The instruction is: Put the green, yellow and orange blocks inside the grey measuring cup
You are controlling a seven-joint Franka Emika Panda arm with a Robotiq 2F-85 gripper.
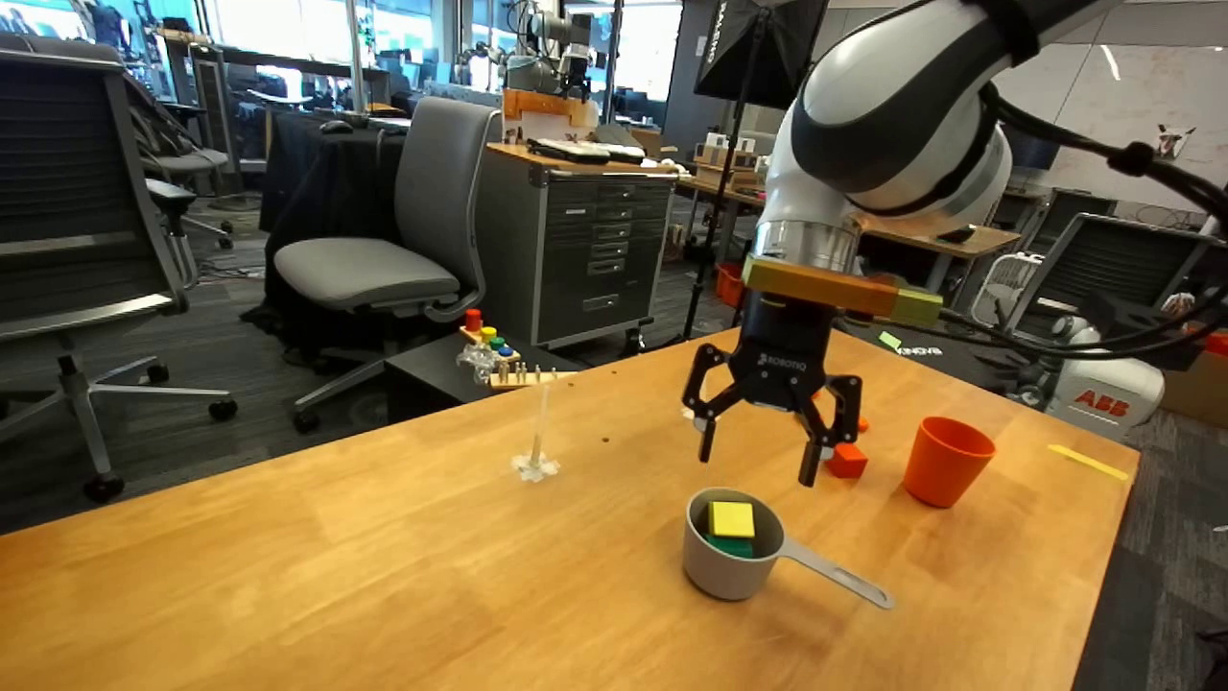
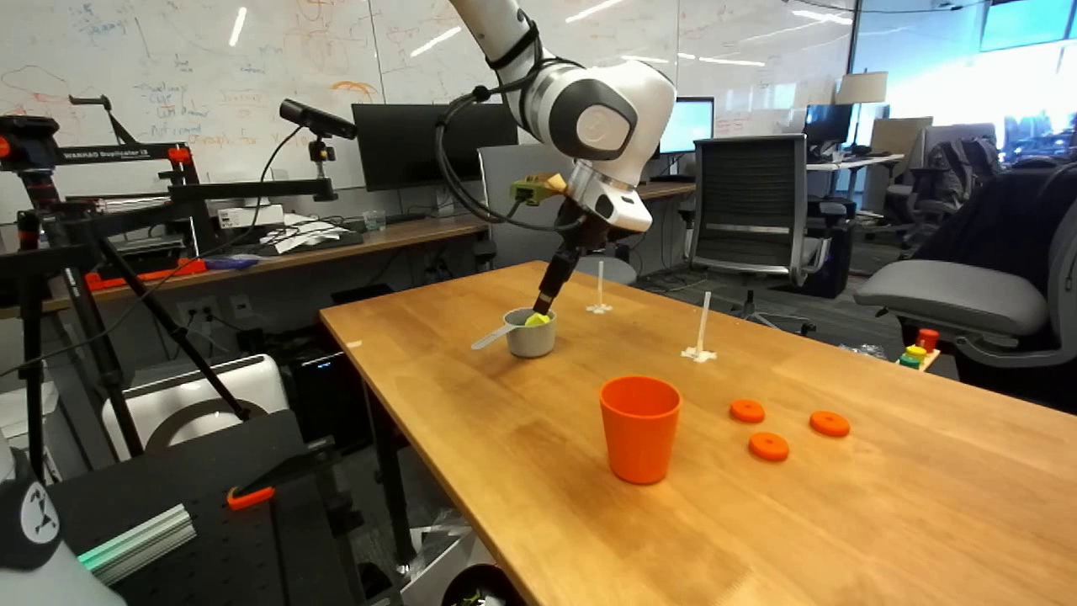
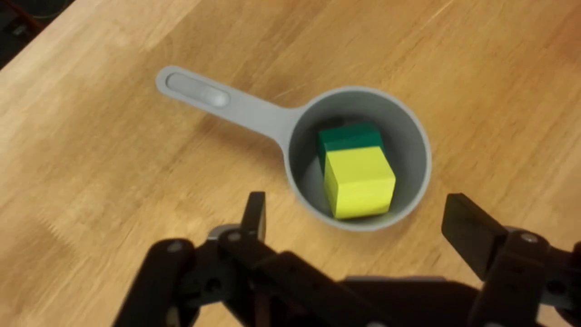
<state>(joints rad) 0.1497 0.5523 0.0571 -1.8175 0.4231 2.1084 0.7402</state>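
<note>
Wrist view: grey measuring cup [image 3: 403, 136] upright; long axis slanted, handle [image 3: 236, 106] pointing upper left; fingers [image 3: 471, 231] apart

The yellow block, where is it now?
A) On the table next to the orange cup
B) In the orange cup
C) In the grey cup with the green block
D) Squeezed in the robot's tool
C, because the wrist view shows the yellow block inside the grey cup, partly covering the green block, and in an exterior view the tool is open, holding nothing.
</note>
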